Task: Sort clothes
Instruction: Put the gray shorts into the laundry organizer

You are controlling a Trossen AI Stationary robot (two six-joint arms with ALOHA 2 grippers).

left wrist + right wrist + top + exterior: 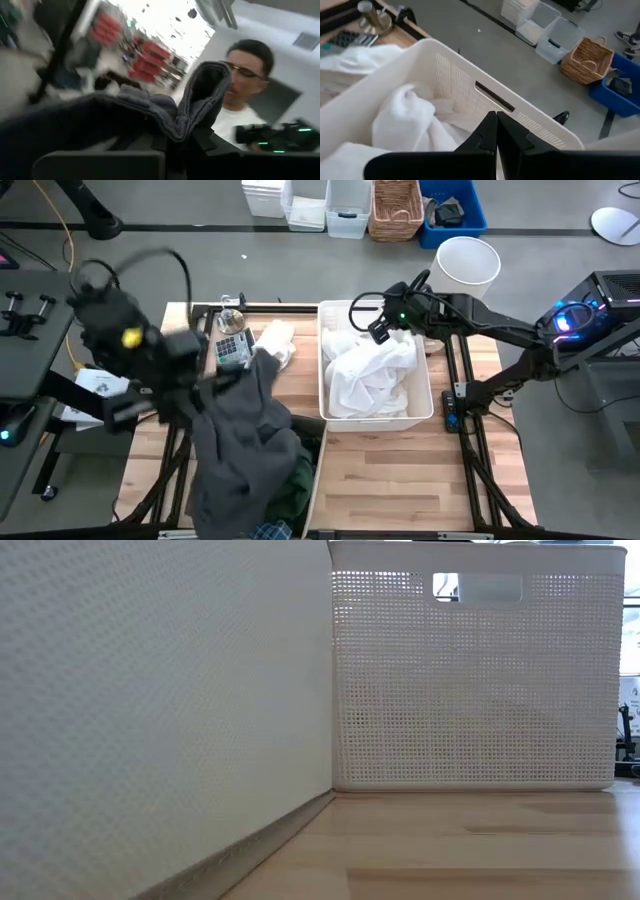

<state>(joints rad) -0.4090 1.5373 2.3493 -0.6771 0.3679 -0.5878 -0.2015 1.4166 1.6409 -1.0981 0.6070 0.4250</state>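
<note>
My left gripper (213,373) is over the table's left half, shut on a dark grey garment (245,440). The garment drapes from the gripper toward the near edge, and its lower part lies on a pile with a dark green piece (300,478) and a plaid piece (270,531). It spans the lower part of the left wrist view (150,112). My right gripper (496,134) is shut and empty. It hovers over the far end of the white slotted basket (424,380), above the white clothes (372,375) lying in it. Another white garment (275,345) lies on the table left of the basket. My left gripper pinches a bunched fold of the dark grey garment, with a ribbed edge (202,97) standing up past the fingers. Several layers are gathered there, and the cloth hides the fingertips. The garment hangs slack from the hold, its lower part resting on the pile at the near left.
A calculator (232,348) and a small metal object (232,320) lie at the table's far left. A second white wall (150,690) stands left of the basket (470,680) in the low view. A tall white cylinder (467,262) stands on the table right of the basket's far end, and bins stand beyond the far edge. A person (245,90) holding a black device with green lights stands behind.
</note>
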